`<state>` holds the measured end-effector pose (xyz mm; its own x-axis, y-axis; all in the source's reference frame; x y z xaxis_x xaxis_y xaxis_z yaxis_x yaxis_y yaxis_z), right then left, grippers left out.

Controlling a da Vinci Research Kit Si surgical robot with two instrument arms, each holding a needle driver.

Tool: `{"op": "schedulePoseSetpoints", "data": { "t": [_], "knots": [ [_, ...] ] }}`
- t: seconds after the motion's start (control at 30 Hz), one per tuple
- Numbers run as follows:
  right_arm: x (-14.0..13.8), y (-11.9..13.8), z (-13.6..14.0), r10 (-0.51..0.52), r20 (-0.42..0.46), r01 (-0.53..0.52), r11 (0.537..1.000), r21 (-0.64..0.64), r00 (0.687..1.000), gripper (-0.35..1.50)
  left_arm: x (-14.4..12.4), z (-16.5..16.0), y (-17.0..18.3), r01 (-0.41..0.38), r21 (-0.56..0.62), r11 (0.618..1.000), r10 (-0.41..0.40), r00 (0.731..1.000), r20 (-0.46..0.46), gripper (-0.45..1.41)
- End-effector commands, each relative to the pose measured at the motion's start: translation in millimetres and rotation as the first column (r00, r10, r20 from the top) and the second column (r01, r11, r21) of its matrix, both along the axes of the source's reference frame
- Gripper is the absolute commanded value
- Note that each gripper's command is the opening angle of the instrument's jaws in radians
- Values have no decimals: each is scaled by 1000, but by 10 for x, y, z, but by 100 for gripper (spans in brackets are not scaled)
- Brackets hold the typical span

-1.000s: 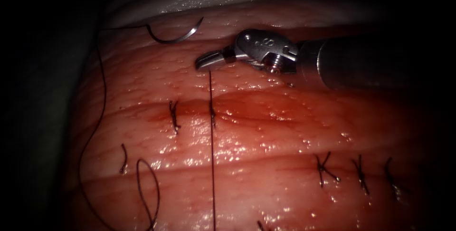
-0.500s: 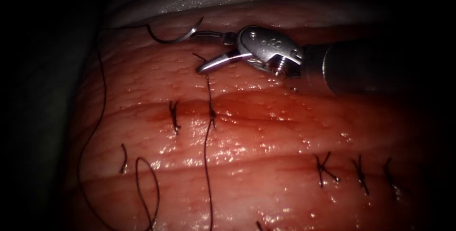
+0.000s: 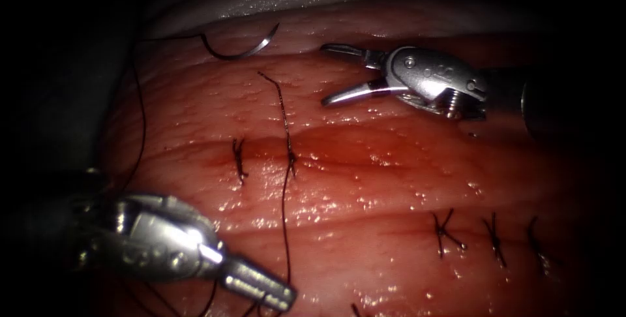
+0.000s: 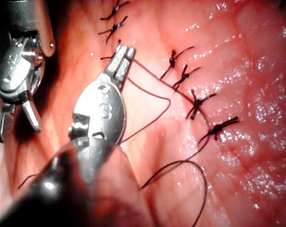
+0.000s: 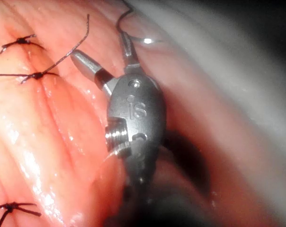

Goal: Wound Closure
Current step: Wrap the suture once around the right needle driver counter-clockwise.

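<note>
Two tools [image 3: 326, 75] [image 3: 261, 287], one curved needle [image 3: 241, 49], one long thread [image 3: 285, 180], and at least seven tied stitches [image 3: 239, 160] on the tissue [image 3: 365, 186].

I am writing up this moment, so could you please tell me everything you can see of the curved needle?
The needle is a thin, grey metal arc, its curve bowing downward. It lies free on the tissue by the far edge, left of the right tool, whose open jaws hold nothing. Dark thread trails from its left end.
</note>
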<state>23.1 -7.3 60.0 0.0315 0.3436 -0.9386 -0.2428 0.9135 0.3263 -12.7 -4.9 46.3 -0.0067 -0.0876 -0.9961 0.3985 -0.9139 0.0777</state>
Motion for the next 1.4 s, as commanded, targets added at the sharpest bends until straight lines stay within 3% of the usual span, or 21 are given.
{"op": "schedulePoseSetpoints", "data": {
  "t": [0.03, 0.07, 0.1, 0.13, 0.3, 0.6, 1.07, 1.4],
  "knots": [
    [10, -10, 4, -18, -26, 18, 1000, -9, 999, 79, -3, 7, 6, 12, 2, 1000, -12, 1000, -2, -45],
    [13, -16, 3, -34, -45, 33, 999, -23, 998, 15, -2, 8, 12, 20, -2, 1000, -20, 1000, -5, -45],
    [15, -20, 2, -39, -54, 38, 999, -16, 998, -25, -1, 10, 18, 29, 0, 1000, -29, 1000, -7, -45],
    [18, -24, 2, -40, -55, 38, 999, -20, 998, -35, 1, 13, 26, 42, -2, 999, -42, 999, -5, -45],
    [38, -51, -2, -71, -117, 74, 997, 17, 991, -35, 9, 28, 69, 117, 10, 993, -117, 993, 5, -45],
    [78, -87, -3, -106, -181, 112, 994, 21, 978, -35, 11, 50, 103, 157, 32, 987, -158, 987, 38, -45],
    [130, -83, -20, -95, -279, 103, 995, 14, 956, -35, 11, 75, 113, 141, 44, 989, -144, 987, 68, -45],
    [119, -76, -37, -42, -389, 62, 997, 37, 920, -35, 30, 90, 116, 139, 42, 989, -142, 986, 86, -45]
  ]
}}
